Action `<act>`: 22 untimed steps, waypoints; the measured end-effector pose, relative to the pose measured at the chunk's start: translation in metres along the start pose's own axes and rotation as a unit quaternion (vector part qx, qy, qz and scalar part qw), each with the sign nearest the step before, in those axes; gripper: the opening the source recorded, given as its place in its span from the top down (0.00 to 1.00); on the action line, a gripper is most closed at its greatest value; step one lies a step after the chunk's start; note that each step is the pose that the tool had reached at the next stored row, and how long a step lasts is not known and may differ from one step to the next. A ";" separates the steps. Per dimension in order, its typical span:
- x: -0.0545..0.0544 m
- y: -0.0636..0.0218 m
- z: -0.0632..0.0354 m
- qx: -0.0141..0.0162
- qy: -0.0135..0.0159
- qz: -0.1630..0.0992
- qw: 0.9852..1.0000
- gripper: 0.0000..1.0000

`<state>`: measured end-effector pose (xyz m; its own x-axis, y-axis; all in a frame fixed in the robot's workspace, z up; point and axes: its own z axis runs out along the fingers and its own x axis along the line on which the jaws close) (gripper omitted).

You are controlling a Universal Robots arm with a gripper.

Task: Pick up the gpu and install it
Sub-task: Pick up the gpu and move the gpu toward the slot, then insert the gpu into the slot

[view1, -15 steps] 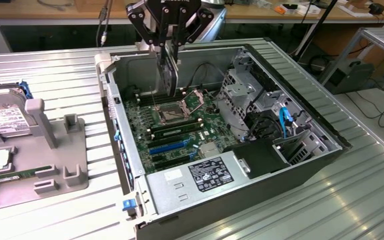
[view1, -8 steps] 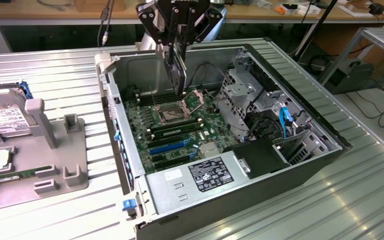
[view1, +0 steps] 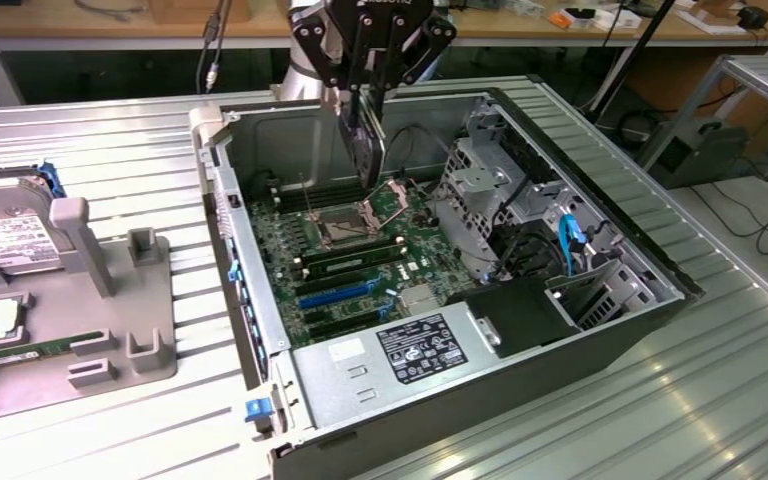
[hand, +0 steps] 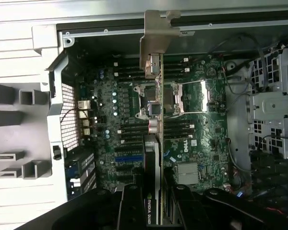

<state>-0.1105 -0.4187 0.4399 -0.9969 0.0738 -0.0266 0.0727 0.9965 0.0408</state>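
My gripper (view1: 361, 92) hangs over the open computer case (view1: 231, 260), shut on the gpu (view1: 363, 145). The card hangs on edge, its dark face showing in the exterior view, above the motherboard (view1: 357, 250) near the processor socket (view1: 337, 228). In the wrist view the gpu (hand: 159, 115) appears edge-on as a thin green line, with its silver bracket (hand: 156, 36) at the far end by the case's rear wall. The fingers (hand: 134, 206) clamp the card's near end, where a white label shows. The blue expansion slots (view1: 344, 292) lie below and nearer the power supply; the card is clear of them.
A grey fixture (view1: 104, 310) at the exterior view's left carries a hard drive (view1: 4, 245) and a memory stick (view1: 24, 350). Inside the case sit a power supply (view1: 411, 350), a metal drive cage (view1: 491, 180), a blue cable (view1: 571, 240) and installed memory (view1: 351, 258).
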 end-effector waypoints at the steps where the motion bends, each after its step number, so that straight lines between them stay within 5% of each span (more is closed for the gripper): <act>1: -0.002 0.0001 0.0001 0.000 0.000 0.000 1.000 0.73; 6: -0.011 0.0007 0.0003 0.000 0.000 0.000 1.000 0.73; 22: -0.011 0.0008 0.0003 0.000 0.000 -0.008 1.000 0.73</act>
<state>-0.0995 -0.4187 0.4400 -0.9980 0.0574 -0.0267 0.0563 0.9976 0.0407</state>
